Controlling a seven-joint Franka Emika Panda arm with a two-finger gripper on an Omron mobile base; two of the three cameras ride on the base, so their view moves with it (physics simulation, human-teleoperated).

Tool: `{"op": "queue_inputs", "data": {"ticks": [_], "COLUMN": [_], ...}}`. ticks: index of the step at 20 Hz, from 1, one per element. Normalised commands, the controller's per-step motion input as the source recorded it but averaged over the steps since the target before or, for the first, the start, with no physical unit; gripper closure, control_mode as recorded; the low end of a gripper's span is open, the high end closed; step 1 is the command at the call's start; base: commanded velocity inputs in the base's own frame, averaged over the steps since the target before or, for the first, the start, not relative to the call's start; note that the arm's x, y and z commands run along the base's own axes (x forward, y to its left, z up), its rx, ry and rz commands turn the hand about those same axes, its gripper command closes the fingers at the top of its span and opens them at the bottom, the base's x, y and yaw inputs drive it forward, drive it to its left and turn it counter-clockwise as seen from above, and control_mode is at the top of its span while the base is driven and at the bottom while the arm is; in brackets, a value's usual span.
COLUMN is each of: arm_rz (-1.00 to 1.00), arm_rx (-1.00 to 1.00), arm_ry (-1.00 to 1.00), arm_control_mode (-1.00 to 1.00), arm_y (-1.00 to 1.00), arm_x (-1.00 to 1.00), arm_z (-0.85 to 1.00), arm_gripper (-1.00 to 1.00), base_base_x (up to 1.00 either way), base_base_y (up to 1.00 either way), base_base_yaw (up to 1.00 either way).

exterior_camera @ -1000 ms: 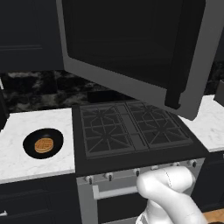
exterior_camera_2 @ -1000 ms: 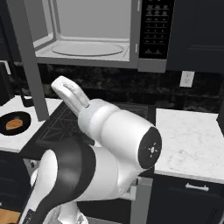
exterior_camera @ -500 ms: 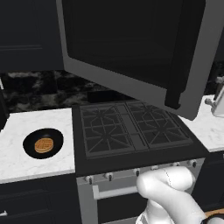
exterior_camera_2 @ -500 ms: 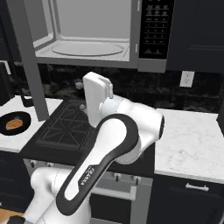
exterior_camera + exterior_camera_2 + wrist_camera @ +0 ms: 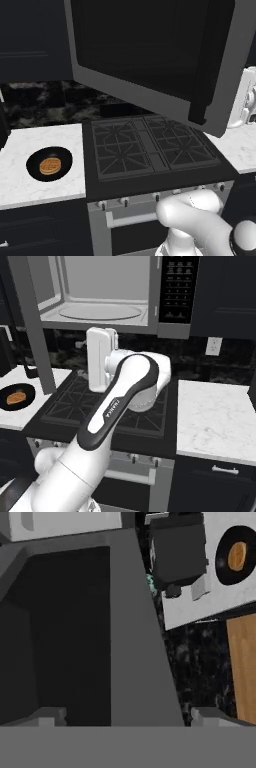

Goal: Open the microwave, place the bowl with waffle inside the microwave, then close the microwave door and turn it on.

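The microwave door (image 5: 150, 55) is swung wide open. It sticks out over the black stove (image 5: 152, 147). The microwave (image 5: 115, 293) has a pale inside with a round plate at the bottom, and nothing is in there yet. So I think the opening part is done, and the bowl comes next.

The bowl (image 5: 49, 164) sits on the white surface (image 5: 30, 185), left of the stove. The waffle (image 5: 50, 165) lies flat inside it. The bowl is round, so it has no long side for me to line up with.

My pincer (image 5: 125, 717) is up beside the open door, above the stove. Its two small tips stand well apart, and nothing is between them. So it is spread and not pinching anything.

Here is what matters most for my next move. The bowl is off to my left and down low, well away from my pincer. The open door hangs between the bowl's side and the place where my hand is now. In my hand's own view the bowl (image 5: 235, 556) is a small dark circle far off in a corner. I think I must go down under the door's edge and reach left, and be careful not to bump the door.
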Motion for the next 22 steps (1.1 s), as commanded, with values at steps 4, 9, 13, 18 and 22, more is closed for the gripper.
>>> {"op": "queue_inputs", "data": {"ticks": [4,9,13,18,22], "arm_rz": [0.22,0.18,0.13,0.10,0.05], "arm_rx": [0.00,0.00,0.00,0.00,0.00], "arm_ry": [0.05,0.00,0.00,0.00,-0.01], "arm_control_mode": [-1.00,-1.00,-1.00,-1.00,-1.00], "arm_y": [0.97,1.00,1.00,1.00,1.00], "arm_x": [0.00,-0.14,-0.21,-0.20,-0.09], "arm_z": [0.00,0.00,0.00,0.00,0.00], "arm_gripper": [-1.00,-1.00,-1.00,-1.00,-1.00], "base_base_x": [0.00,0.00,0.00,0.00,0.00], "base_base_y": [0.00,0.00,0.00,0.00,0.00], "base_base_yaw": [0.00,0.00,0.00,0.00,0.00]}}
